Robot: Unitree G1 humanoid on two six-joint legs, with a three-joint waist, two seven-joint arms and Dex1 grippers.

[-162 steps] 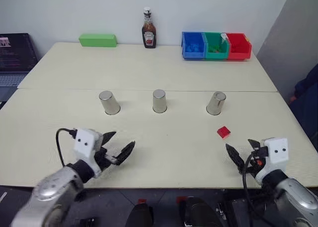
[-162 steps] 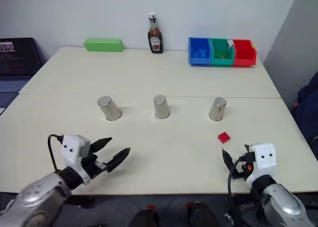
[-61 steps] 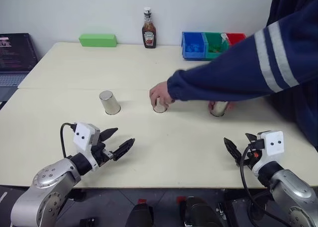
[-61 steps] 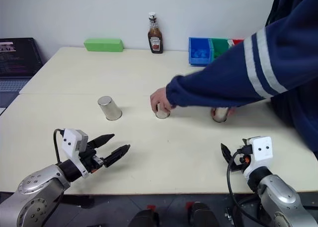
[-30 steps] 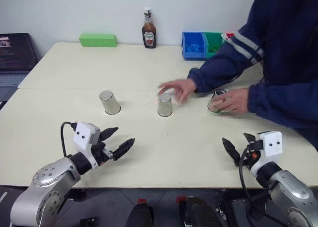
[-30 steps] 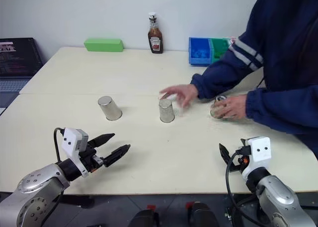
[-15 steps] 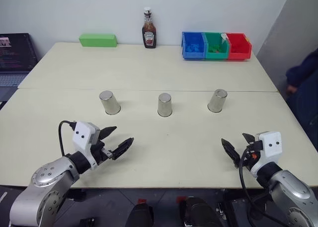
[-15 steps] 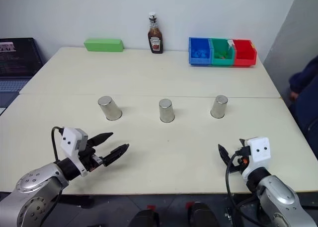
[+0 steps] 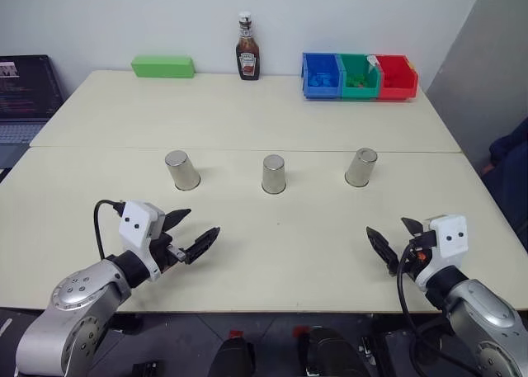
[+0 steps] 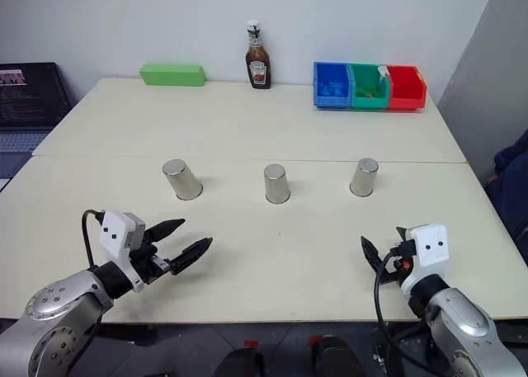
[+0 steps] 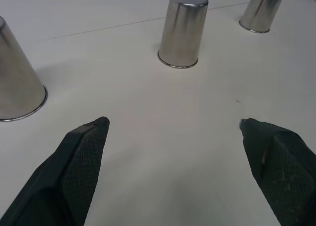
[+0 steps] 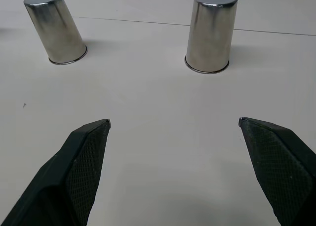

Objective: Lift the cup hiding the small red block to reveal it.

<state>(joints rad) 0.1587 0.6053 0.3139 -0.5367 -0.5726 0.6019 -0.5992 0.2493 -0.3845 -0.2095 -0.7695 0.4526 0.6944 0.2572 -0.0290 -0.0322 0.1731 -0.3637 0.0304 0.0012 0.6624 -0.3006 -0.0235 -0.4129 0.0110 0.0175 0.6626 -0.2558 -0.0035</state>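
Three silver cups are seen mouth-down in a row across the table (image 9: 247, 237), all unmarked: left cup (image 9: 181, 170), middle cup (image 9: 273, 173), right cup (image 9: 360, 167); the red block isn't visible, so which cup covers it can't be told. Left gripper (image 9: 191, 233) and right gripper (image 9: 394, 240) are held spread wide w/ nothing between the fingers, near the table's front edge, well apart from the cups. At the far edge a ketchup bottle (image 9: 247, 48) is stood w/ label too small to read, next to a green block (image 9: 162, 66) and blue, green & red bins (image 9: 359, 76); a laptop (image 9: 25, 96) w/ unreadable screen text is at far left.
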